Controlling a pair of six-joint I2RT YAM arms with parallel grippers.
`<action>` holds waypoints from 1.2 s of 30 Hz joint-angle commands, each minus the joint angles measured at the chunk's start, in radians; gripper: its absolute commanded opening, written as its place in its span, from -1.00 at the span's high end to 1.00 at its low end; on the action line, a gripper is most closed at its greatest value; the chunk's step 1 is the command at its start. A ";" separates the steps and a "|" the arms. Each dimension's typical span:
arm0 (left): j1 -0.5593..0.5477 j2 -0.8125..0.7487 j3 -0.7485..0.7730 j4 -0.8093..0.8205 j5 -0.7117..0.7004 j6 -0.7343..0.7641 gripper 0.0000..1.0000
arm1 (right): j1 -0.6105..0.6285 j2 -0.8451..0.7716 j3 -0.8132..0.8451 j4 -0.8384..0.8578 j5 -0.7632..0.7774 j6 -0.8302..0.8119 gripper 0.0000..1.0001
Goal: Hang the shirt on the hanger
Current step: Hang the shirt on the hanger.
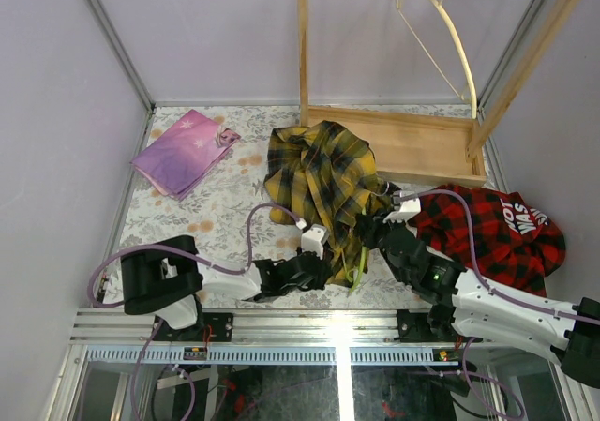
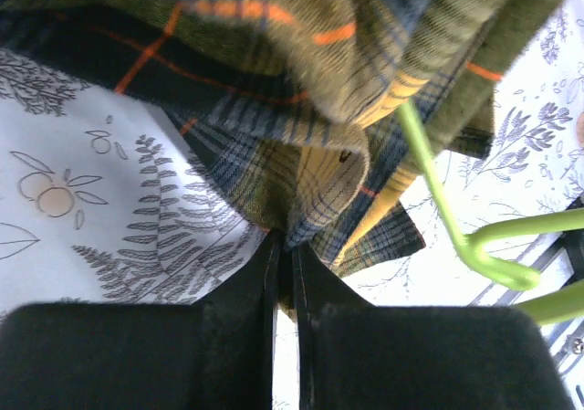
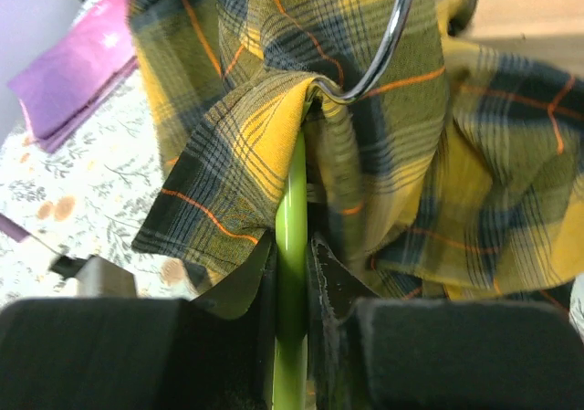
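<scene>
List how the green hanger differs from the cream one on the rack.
The green hanger is thin and bright; the cream hanger is paler and broadly curved. The green hanger is clamped in the right gripper; the cream hanger hangs from the wooden rack. The green hanger is tucked into the yellow plaid shirt; the cream hanger is bare. Both have a hook on top.
</scene>
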 commanded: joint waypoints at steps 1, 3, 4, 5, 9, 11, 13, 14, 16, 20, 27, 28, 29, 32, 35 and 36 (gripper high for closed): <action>-0.030 0.079 -0.027 -0.077 0.051 -0.069 1.00 | -0.010 -0.022 -0.012 0.094 0.025 0.126 1.00; -0.032 0.101 -0.028 -0.064 0.061 -0.086 1.00 | -0.010 -0.027 -0.021 0.072 0.006 0.125 0.86; -0.032 0.110 -0.028 -0.058 0.063 -0.092 1.00 | -0.009 -0.035 -0.029 0.066 -0.008 0.124 0.72; -0.032 0.117 -0.027 -0.054 0.065 -0.096 1.00 | -0.010 -0.046 -0.038 0.063 -0.024 0.125 0.56; -0.033 0.134 -0.024 -0.050 0.068 -0.099 1.00 | -0.009 -0.123 -0.072 0.040 -0.070 0.120 0.11; -0.035 0.138 -0.022 -0.050 0.068 -0.099 1.00 | -0.010 -0.168 -0.078 0.021 -0.086 0.107 0.02; -0.034 0.139 -0.022 -0.051 0.068 -0.097 1.00 | -0.010 -0.208 -0.077 -0.005 -0.102 0.093 -0.07; -0.033 0.141 -0.023 -0.051 0.067 -0.096 1.00 | -0.009 -0.227 -0.076 -0.019 -0.109 0.086 -0.12; -0.034 0.144 -0.024 -0.048 0.068 -0.097 1.00 | -0.010 -0.251 -0.075 -0.040 -0.131 0.072 -0.17; -0.033 0.147 -0.025 -0.046 0.068 -0.097 1.00 | -0.010 -0.256 -0.043 -0.128 -0.141 0.058 -0.14; -0.034 0.149 -0.026 -0.049 0.065 -0.100 1.00 | -0.010 -0.146 0.234 -0.876 0.143 0.438 0.00; -0.033 0.150 -0.024 -0.049 0.065 -0.100 1.00 | -0.010 -0.134 0.252 -0.942 0.147 0.482 0.06; -0.033 0.149 -0.022 -0.051 0.066 -0.098 1.00 | -0.010 -0.124 0.266 -0.991 0.146 0.510 0.13; -0.033 0.154 -0.010 -0.058 0.067 -0.090 1.00 | -0.010 -0.105 0.267 -1.071 0.124 0.559 0.22; -0.033 0.158 -0.004 -0.059 0.071 -0.087 1.00 | -0.022 -0.074 0.232 -1.037 0.072 0.541 0.19; -0.033 0.157 -0.001 -0.063 0.073 -0.085 1.00 | -0.038 -0.060 0.222 -1.008 0.038 0.517 0.14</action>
